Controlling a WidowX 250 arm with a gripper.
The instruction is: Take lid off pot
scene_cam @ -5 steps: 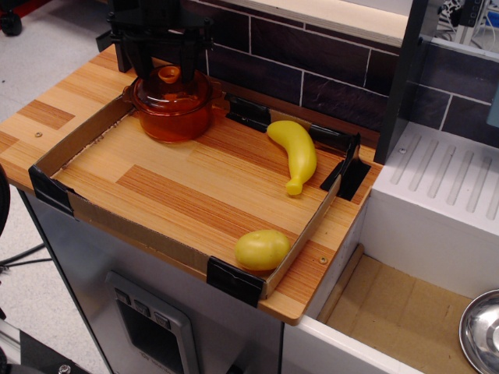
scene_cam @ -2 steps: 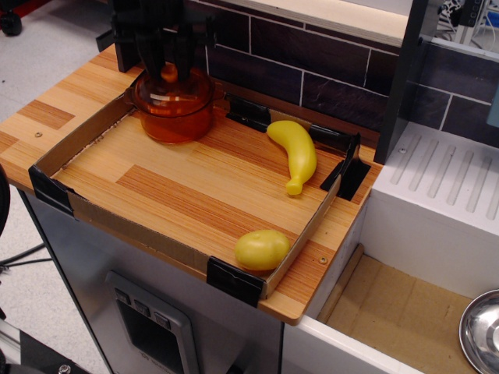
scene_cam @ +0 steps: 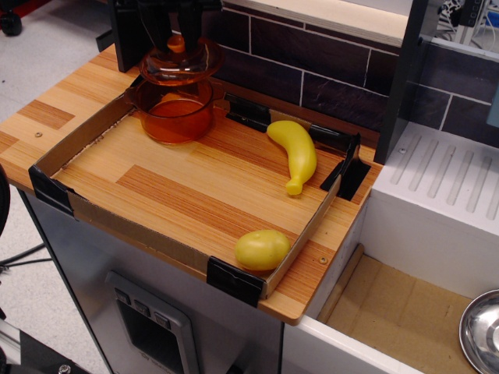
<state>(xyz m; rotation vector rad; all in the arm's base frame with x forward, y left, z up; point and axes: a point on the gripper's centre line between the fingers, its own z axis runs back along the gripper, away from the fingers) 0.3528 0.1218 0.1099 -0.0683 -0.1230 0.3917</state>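
Observation:
The translucent orange pot [scene_cam: 174, 115] stands at the far left corner of the wooden tray area, open at the top. The round orange lid [scene_cam: 181, 64] hangs level a little above the pot, clear of its rim. My black gripper [scene_cam: 177, 39] comes down from the top edge and is shut on the lid's small knob, with one finger on each side of it. The upper part of the gripper is cut off by the frame.
A yellow banana [scene_cam: 295, 152] lies at the right of the tray and a yellow round fruit [scene_cam: 262, 249] sits in its front right corner. A low cardboard wall [scene_cam: 132, 230] rims the board. A dark tiled wall stands behind; a white sink unit [scene_cam: 437, 187] is at right.
The gripper came down around the knob, closed on it, and has now risen with the lid, which has come off the pot.

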